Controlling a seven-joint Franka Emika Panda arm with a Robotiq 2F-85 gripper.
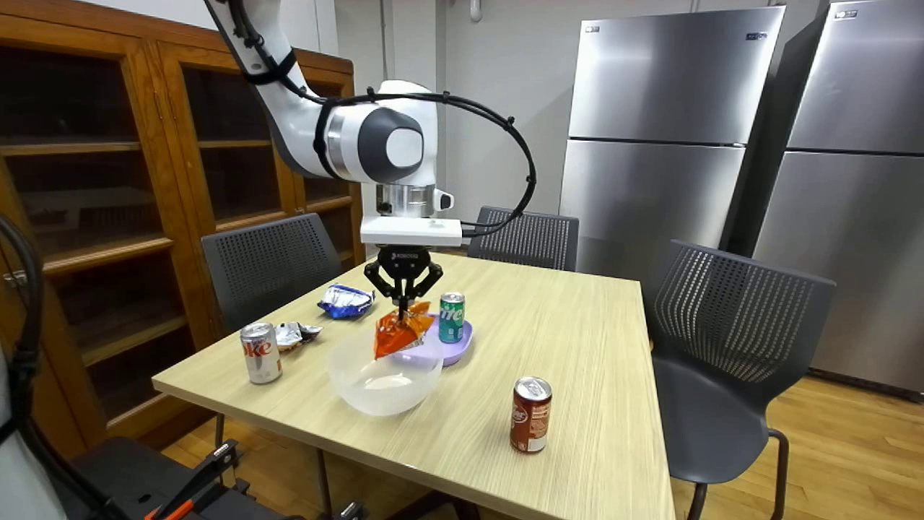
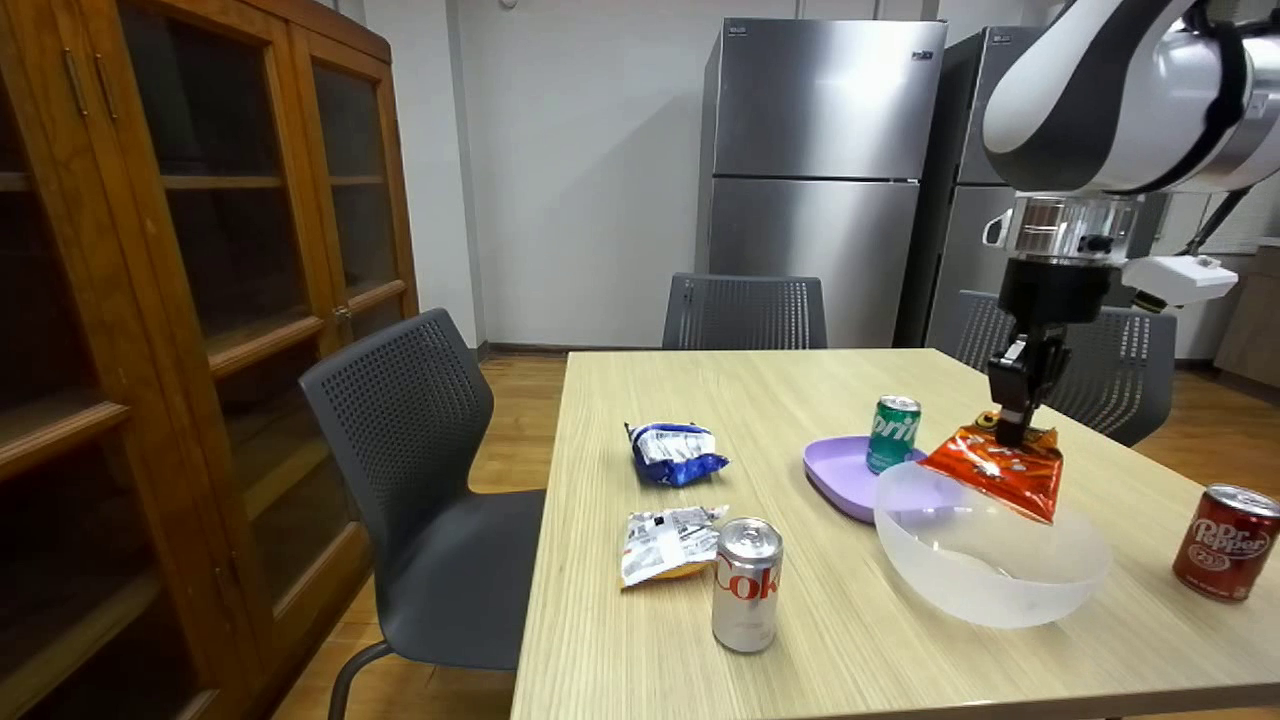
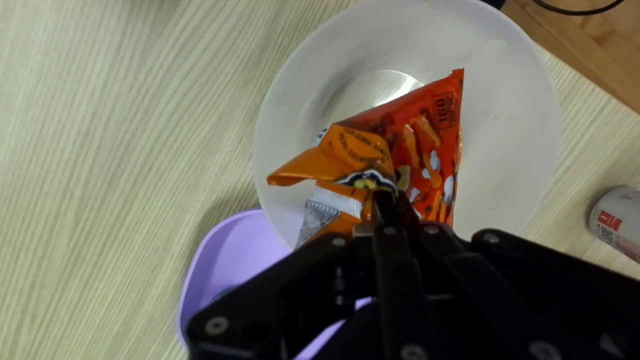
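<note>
My gripper is shut on an orange-red snack bag, pinching its crumpled upper part; the bag also shows in an exterior view and in the wrist view. The bag hangs tilted over a frosted white bowl. The bowl fills the middle of the wrist view below the bag, and no other thing shows inside it. A purple plate sits against the bowl's side, with a green Sprite can standing on it. The gripper fingers hide part of the bag in the wrist view.
A silver Coke can, a silver snack bag and a blue snack bag are on the table. A Dr Pepper can stands near the front edge. Chairs surround the table; a wooden cabinet stands beside it.
</note>
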